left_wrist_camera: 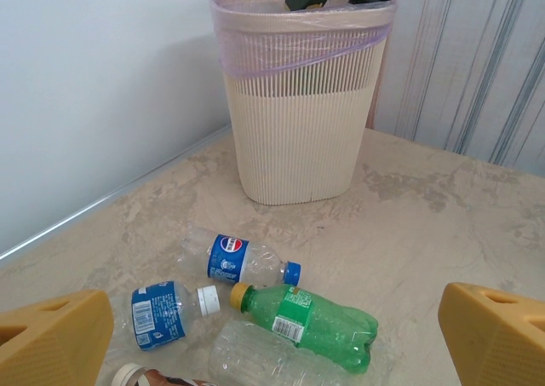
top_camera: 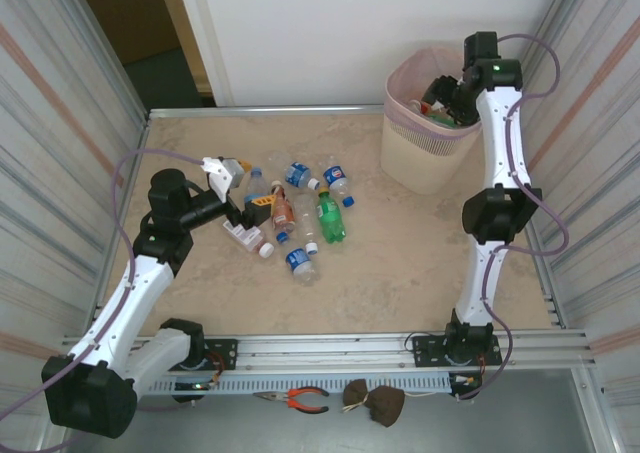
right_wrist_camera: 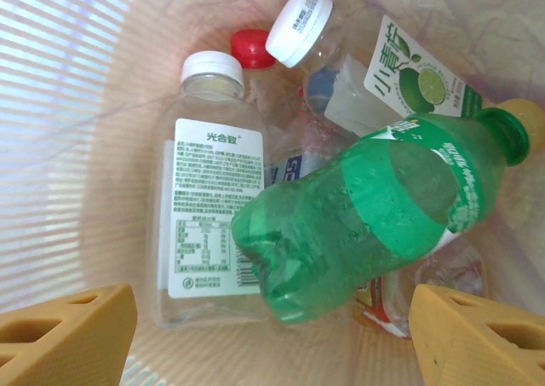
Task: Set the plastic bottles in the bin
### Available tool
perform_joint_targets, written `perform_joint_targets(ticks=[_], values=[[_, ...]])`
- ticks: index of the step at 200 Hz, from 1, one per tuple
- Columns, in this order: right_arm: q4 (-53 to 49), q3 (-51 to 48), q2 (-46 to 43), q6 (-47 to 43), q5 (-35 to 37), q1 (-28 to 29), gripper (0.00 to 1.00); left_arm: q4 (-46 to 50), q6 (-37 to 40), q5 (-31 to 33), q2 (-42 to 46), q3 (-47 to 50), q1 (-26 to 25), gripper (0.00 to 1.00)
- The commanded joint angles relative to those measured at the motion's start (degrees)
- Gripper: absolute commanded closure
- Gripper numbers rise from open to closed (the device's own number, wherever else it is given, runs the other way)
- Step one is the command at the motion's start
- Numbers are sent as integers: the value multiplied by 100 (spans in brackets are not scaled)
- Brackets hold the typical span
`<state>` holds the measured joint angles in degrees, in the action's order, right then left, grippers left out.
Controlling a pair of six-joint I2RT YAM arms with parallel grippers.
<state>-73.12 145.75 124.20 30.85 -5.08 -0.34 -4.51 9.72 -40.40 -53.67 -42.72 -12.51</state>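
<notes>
Several plastic bottles lie in a loose pile on the table's left-middle, among them a green one (top_camera: 330, 216), an orange-brown one (top_camera: 283, 209) and blue-labelled clear ones (top_camera: 298, 174). My left gripper (top_camera: 243, 186) hovers open over the pile's left side. From its wrist I see the green bottle (left_wrist_camera: 311, 322), a Pepsi bottle (left_wrist_camera: 234, 260) and a white-capped one (left_wrist_camera: 157, 313) between my spread fingers (left_wrist_camera: 55, 335). The pale pink bin (top_camera: 420, 158) stands at the back right. My right gripper (top_camera: 447, 98) hangs open over its mouth. Inside lie a green bottle (right_wrist_camera: 375, 216) and a white-labelled clear bottle (right_wrist_camera: 213, 207), free of my fingers (right_wrist_camera: 477, 335).
A purple liner edge wraps the bin's rim (left_wrist_camera: 255, 41). Corrugated metal walls (top_camera: 60, 123) close in both sides and a white wall stands behind. Pliers (top_camera: 300, 400) lie on the frame below the table's near edge.
</notes>
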Motion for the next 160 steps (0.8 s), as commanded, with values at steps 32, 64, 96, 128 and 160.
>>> perform_joint_targets(ticks=[32,64,96,128,160], values=[[-68,199,-720,-115,146,25,21,-85,9,-82,85,-57,-49,1],[75,190,-1005,-306,132,130,22,-85,6,-82,90,-59,-45,1],[175,141,-1259,-723,84,370,23,-85,4,-65,102,-55,-49,1],[417,-296,-1629,-1350,153,827,23,-77,14,31,129,-44,-48,1],[477,-745,-1985,-1537,473,1312,23,-58,22,136,153,-50,-36,1]])
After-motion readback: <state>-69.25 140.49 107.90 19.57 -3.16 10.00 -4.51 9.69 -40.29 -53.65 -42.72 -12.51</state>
